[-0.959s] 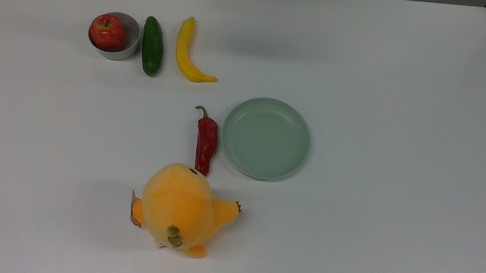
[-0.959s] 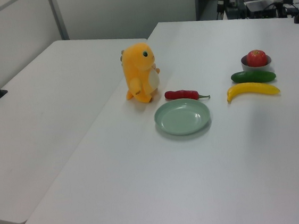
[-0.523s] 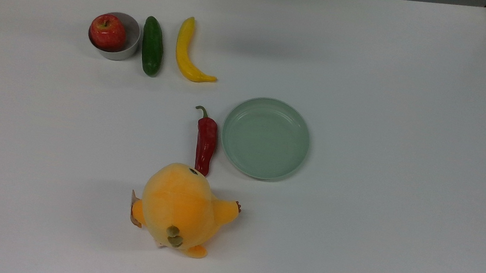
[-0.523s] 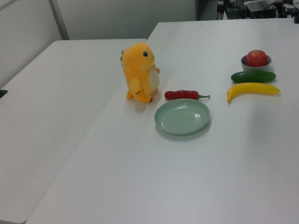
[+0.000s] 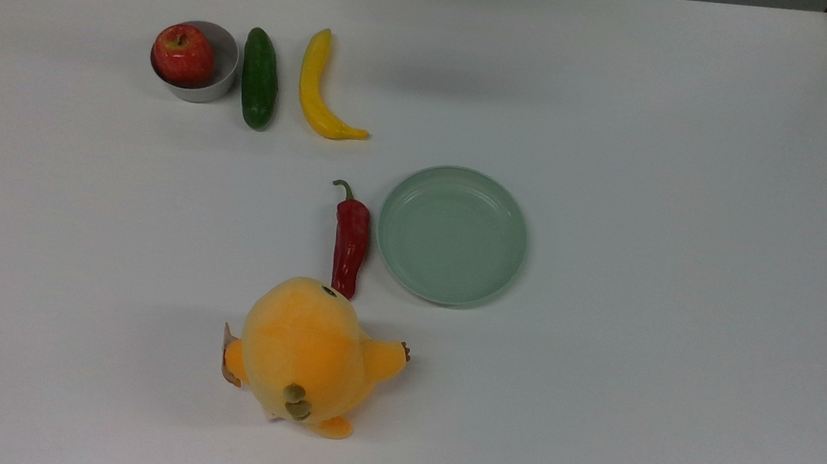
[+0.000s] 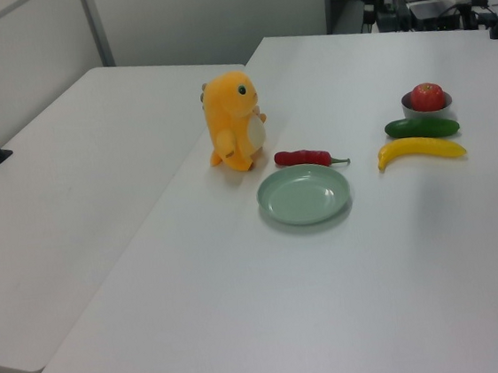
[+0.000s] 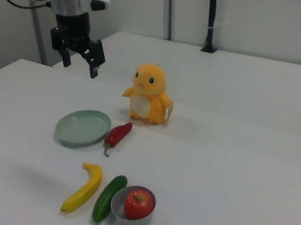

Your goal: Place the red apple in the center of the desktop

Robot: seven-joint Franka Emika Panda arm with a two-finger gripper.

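1. Nothing on the desktop [image 5: 695, 217] has moved since the earlier frames; every object lies in the same spot in the top and left views.
2. Apple [image 5: 183, 54] sits in the grey bowl [image 5: 223, 74], near the far edge at the top view's left, well apart from the table's middle.
3. Just beside the bowl, on the top view's right, lies the cucumber [image 5: 259, 78], then the banana [image 5: 318, 89], all three in a row.
4. Near the middle stands the green plate [image 5: 452, 234], with the chili [image 5: 350, 242] just beside it on the top view's left.
5. Plush toy [image 5: 306, 354], orange, stands upright close to the chili's tip, with a small tag at its side; no writing on it can be read.
6. Gripper [image 7: 82, 57] hangs in the air in the right view, above the table behind the plate, fingers [image 7: 94, 69] pointing down, jaws apart and holding nothing.
7. No brands or labels are legible anywhere.
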